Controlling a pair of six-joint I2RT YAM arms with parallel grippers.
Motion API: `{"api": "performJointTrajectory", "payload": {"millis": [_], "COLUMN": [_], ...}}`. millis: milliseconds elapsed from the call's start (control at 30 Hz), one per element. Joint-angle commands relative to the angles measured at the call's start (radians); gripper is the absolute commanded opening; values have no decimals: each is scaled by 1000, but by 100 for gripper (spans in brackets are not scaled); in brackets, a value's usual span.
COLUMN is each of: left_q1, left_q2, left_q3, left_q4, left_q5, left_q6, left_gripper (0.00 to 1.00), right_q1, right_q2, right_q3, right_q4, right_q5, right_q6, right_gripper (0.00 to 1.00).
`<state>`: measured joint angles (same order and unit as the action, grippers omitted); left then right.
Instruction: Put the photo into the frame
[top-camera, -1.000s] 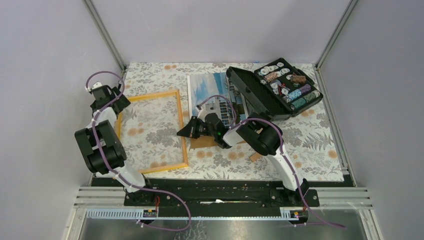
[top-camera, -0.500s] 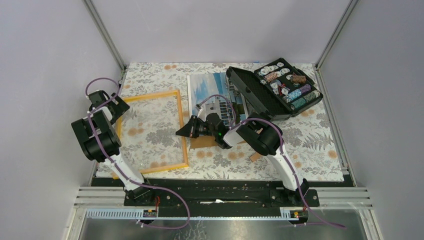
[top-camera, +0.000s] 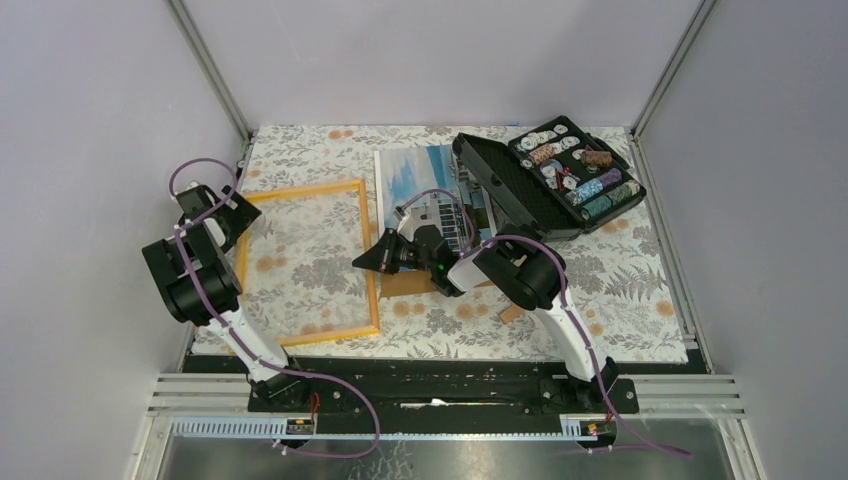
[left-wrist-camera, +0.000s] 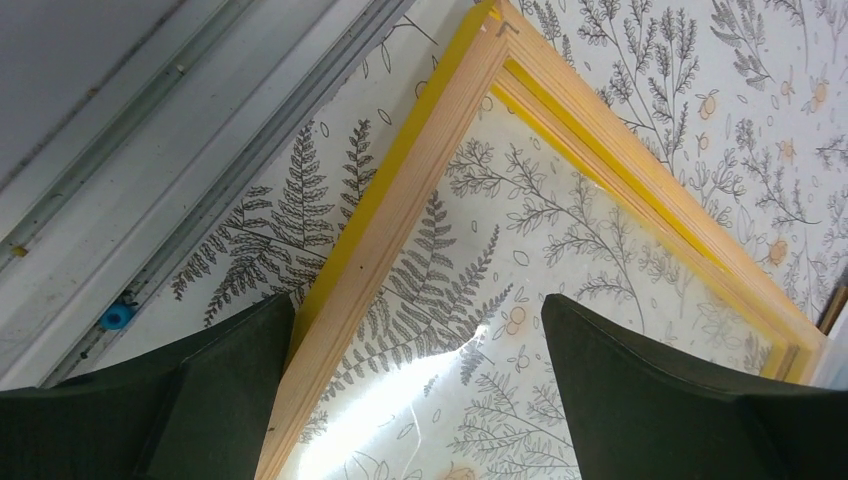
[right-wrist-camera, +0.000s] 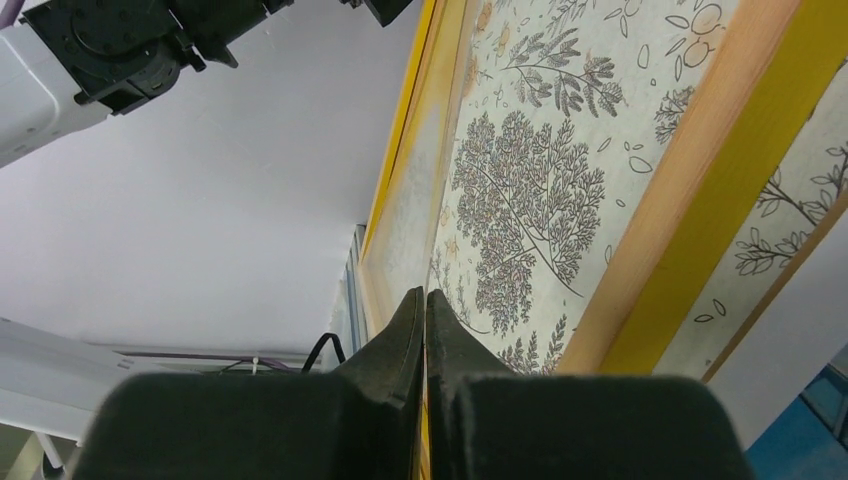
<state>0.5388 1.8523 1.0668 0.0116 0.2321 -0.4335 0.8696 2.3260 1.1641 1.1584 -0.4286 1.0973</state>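
Note:
The orange-yellow frame lies flat on the left half of the table, with the patterned cloth showing through it. The photo lies to its right, building side up, partly under my right arm and the black case. My left gripper is open over the frame's far left corner. In the left wrist view the frame's border runs between the spread fingers of this gripper, close to the left one. My right gripper is shut and empty, pointing left at the frame's right border; its fingertips are pressed together.
An open black case of chips stands at the back right, overlapping the photo's right edge. A brown backing board lies under my right arm. The metal rail and the cell wall are just left of the frame.
My left arm has swung its elbow up and to the left, and its gripper has shifted slightly toward the frame's corner. My right gripper has barely moved.

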Motion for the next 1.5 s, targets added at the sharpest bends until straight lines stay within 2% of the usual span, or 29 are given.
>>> {"api": "performJointTrajectory", "payload": {"millis": [0, 700, 867, 1067, 1233, 1467], "left_q1": [-11, -27, -58, -86, -103, -142], "left_q2": [-42, -46, -58, -81, -89, -110], "left_q3": [-38, -71, -74, -78, -67, -76], "left_q4": [5, 1, -10, -39, -60, -29], "left_q5": [72, 94, 79, 63, 33, 49], "left_q6": [-49, -87, -90, -103, -104, -125], "left_gripper": [99, 99, 99, 99, 99, 99], "right_q1": [-12, -24, -6, -7, -7, -11], "right_q2": [4, 99, 55, 24, 25, 19], "right_q3": [49, 132, 130, 118, 161, 248], "right_q4": [8, -31, -126, -245, -329, -467], "right_q5": [27, 24, 61, 87, 59, 49], "right_q6": [17, 121, 89, 122, 172, 157], "right_gripper": [0, 0, 0, 0, 0, 0]}}
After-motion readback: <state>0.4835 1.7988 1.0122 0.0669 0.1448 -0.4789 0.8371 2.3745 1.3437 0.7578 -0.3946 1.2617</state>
